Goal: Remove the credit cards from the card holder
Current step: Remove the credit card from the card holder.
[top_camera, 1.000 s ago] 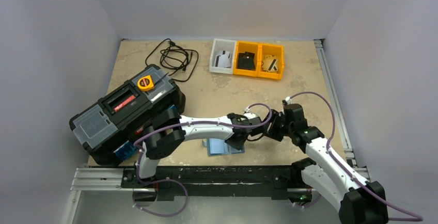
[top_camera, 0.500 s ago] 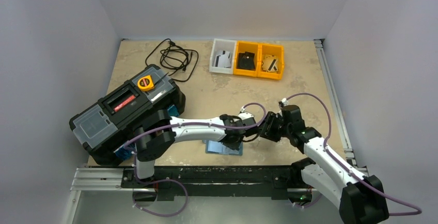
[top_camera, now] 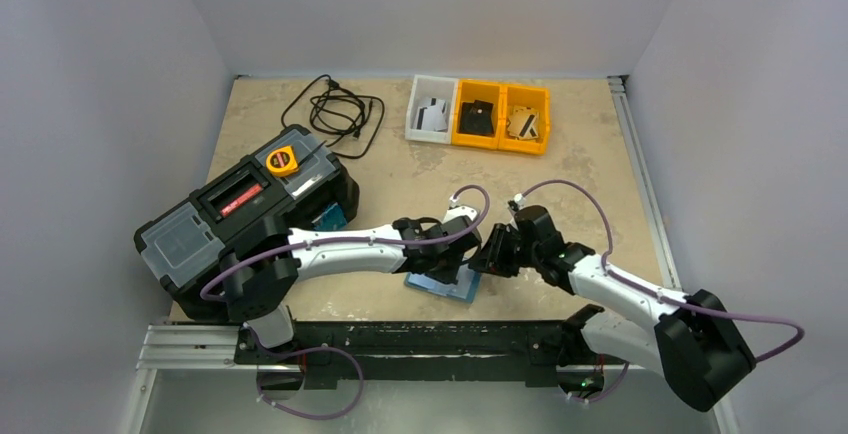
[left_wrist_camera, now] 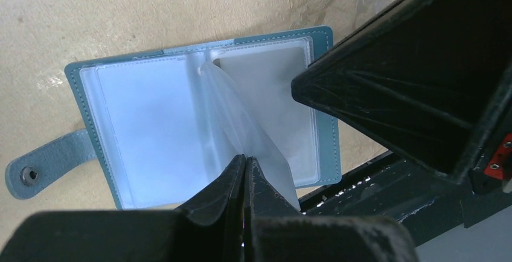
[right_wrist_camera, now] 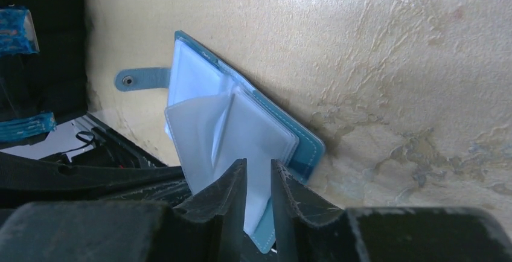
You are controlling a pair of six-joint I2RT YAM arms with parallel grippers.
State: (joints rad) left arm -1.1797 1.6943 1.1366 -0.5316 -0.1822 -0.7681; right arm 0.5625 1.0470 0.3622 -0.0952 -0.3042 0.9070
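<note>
The card holder (top_camera: 436, 285) lies open near the table's front edge, teal outside with clear pockets inside (left_wrist_camera: 151, 123); its snap strap (right_wrist_camera: 142, 79) sticks out. No card shows in its pockets. My left gripper (left_wrist_camera: 246, 160) is shut on one clear pocket leaf (left_wrist_camera: 241, 123) and lifts it off the holder. My right gripper (right_wrist_camera: 258, 174) is narrowly open, its fingers on either side of the holder's near corner (right_wrist_camera: 305, 147). Credit cards lie in the back bins: a grey-white one (top_camera: 432, 114), a black one (top_camera: 478, 116), a tan one (top_camera: 524, 123).
A large black toolbox (top_camera: 245, 219) with a yellow tape measure (top_camera: 282, 160) on top stands at the left. A coiled black cable (top_camera: 335, 109) lies at the back. A white bin (top_camera: 415, 132) and two yellow bins (top_camera: 500, 142) sit at the back. A black rail (top_camera: 420, 339) runs along the front.
The right gripper moved left and nearer the front edge. The right gripper closed in on the holder's right side. The holder turned a little and shifted on the table.
</note>
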